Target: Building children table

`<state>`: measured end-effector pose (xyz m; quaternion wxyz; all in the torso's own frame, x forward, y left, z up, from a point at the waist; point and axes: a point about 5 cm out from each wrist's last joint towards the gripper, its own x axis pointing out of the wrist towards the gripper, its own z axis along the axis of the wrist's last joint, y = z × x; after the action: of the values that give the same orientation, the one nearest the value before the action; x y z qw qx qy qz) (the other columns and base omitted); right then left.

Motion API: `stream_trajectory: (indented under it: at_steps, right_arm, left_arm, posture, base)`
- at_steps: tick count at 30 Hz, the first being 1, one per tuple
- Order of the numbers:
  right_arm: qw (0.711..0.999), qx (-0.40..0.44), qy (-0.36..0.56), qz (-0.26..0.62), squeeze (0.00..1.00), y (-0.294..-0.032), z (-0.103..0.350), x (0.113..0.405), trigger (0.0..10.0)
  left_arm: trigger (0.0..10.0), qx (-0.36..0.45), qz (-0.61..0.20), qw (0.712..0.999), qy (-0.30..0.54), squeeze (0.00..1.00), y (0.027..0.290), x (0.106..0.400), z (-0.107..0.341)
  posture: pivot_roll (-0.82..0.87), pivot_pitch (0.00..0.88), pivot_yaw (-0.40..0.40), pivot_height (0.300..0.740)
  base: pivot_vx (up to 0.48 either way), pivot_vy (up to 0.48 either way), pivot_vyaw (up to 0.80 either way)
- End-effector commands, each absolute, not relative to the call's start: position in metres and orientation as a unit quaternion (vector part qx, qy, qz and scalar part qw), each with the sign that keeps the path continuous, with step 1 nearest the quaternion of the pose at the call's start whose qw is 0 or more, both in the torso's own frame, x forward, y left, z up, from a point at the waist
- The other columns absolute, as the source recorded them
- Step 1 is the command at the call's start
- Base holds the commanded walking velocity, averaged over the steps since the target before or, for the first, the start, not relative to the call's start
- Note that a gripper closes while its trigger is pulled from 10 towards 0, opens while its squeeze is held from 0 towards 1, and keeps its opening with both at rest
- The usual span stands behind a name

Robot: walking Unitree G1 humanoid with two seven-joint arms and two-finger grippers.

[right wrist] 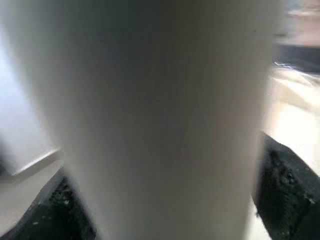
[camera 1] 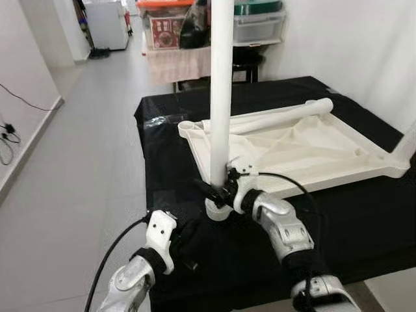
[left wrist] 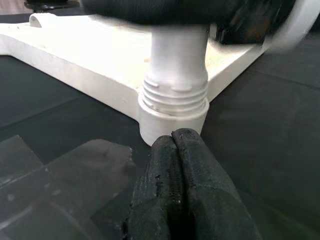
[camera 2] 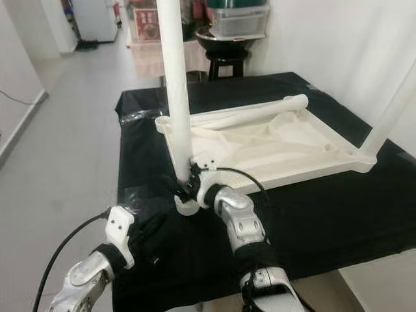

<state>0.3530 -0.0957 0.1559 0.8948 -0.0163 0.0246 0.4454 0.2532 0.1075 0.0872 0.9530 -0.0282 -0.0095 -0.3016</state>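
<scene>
While the white tabletop lies upside down on the black-covered worktop, reaching from the middle toward the right edge, an upright table leg stands in the socket at its near left corner. In the left eye view the right pincer is clamped on this leg just above the socket, its silver arm rising from the near edge. A second leg lies loose across the tabletop's far side, and a third leg stands at the near right corner. The left pincer rests low over the cloth near the worktop's near left corner, just short of the socket. Left of the worktop lies open grey floor; beyond the far edge stand a stool and a shelf with plastic storage boxes; a white wall runs along the right.

From the right eye, the black cable of the right arm arcs over the tabletop's near rim.

Looking along the left wrist, the left pincer's fingers are pressed together, holding nothing, their tips just before the socket, where the leg's ribbed thread meets the collar.

Looking along the right wrist, the blurred leg sits between the two black fingers, one on each side.
</scene>
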Motion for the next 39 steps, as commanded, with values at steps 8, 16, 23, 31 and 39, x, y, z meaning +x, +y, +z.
stream_trajectory:
  at_steps: [8,16,23,31,39]
  right_arm:
    - [0.79,-0.048,0.02,0.611,0.0,-0.09,0.181,0.36,10.0]
    - [0.749,-0.009,0.066,0.659,0.0,-0.094,0.177,0.359,0.0]
    - [0.761,-0.006,0.065,0.645,0.0,-0.104,0.172,0.36,0.0]
    - [0.955,-0.003,0.124,0.27,0.0,-0.126,0.105,0.342,0.0]
    - [0.961,0.01,0.129,0.242,0.0,-0.104,0.101,0.339,0.0]
  left_arm:
    - [10.0,-0.029,-0.297,0.954,-0.003,0.0,0.108,0.254,0.086]
    - [10.0,-0.021,-0.295,0.955,-0.004,0.0,0.106,0.253,0.086]
    - [10.0,-0.019,-0.295,0.955,-0.004,0.0,0.107,0.252,0.086]
    - [10.0,-0.019,-0.294,0.956,-0.004,0.0,0.114,0.247,0.088]
    - [10.0,-0.021,-0.298,0.954,0.002,0.0,0.118,0.249,0.086]
  posture:
    - [-0.02,0.0,-0.03,0.74]
    - [0.01,0.0,-0.045,0.74]
    - [0.01,0.0,-0.041,0.74]
    - [-0.04,0.0,-0.015,0.74]
    - [-0.02,0.0,-0.015,0.74]
  base:
    - [0.0,0.0,0.0]
    - [0.0,0.0,0.0]
    - [0.0,0.0,0.0]
    - [0.0,0.0,0.0]
    - [0.0,0.0,0.0]
